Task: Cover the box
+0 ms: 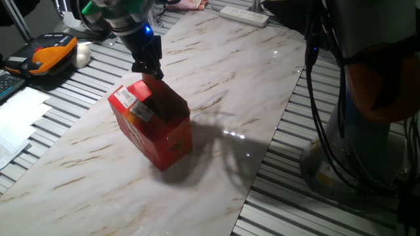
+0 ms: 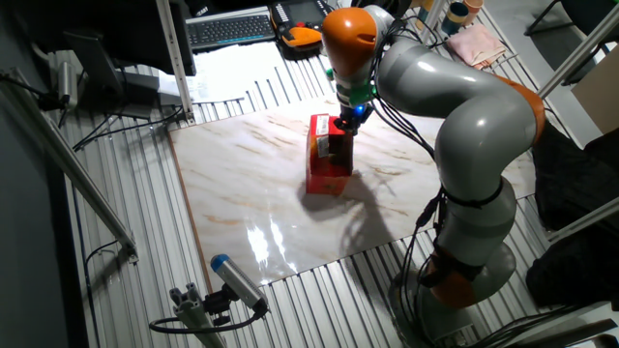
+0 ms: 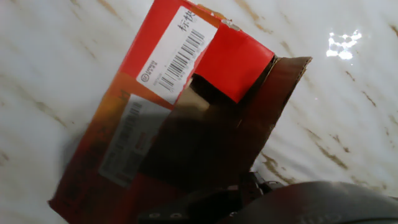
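One red box (image 1: 152, 124) stands on the marble counter (image 1: 249, 78), directly beneath the end effector (image 1: 148, 68), whose tips touch its raised brown flap (image 3: 273, 106); jaw state cannot be told.

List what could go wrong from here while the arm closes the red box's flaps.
1. The gripper bears on one edge of the box, which stands alone on smooth marble with nothing bracing it: it may slide or tip rather than let the flap fold.
2. The brown flap stands up while the barcode flap is already folded in; pushed badly, it could crumple or spring back, leaving the top partly open.
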Controlling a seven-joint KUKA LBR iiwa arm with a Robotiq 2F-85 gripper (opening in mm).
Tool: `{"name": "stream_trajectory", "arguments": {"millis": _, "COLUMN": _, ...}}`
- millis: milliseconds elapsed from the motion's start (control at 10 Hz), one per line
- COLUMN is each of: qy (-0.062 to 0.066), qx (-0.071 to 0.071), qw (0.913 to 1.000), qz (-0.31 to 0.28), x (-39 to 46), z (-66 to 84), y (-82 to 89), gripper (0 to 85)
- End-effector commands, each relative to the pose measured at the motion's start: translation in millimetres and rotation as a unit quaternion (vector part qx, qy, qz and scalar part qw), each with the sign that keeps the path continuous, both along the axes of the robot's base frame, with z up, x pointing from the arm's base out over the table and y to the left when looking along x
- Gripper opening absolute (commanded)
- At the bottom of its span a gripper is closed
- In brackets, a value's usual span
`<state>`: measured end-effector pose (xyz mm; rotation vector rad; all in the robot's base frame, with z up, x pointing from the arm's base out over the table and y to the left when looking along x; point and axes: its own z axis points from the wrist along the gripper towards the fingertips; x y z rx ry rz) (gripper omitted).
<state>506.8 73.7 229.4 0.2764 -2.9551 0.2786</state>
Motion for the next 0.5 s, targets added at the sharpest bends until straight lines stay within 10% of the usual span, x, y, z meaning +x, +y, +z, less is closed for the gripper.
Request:
{"name": "stream_trajectory", "arguments": {"millis": 0, "qy": 0.001, "qx": -0.004, "qw": 1.0, "qz": 0.005, "x": -0.4, "z": -1.4, "y": -0.5, "gripper": 0.0}}
{"name": "stream_trajectory", "arguments": {"millis": 400, "qy": 0.003, "qx": -0.019, "qw": 0.9995, "qz": 0.025, "x": -2.2, "z": -4.9, "y": -5.6, "gripper": 0.0}}
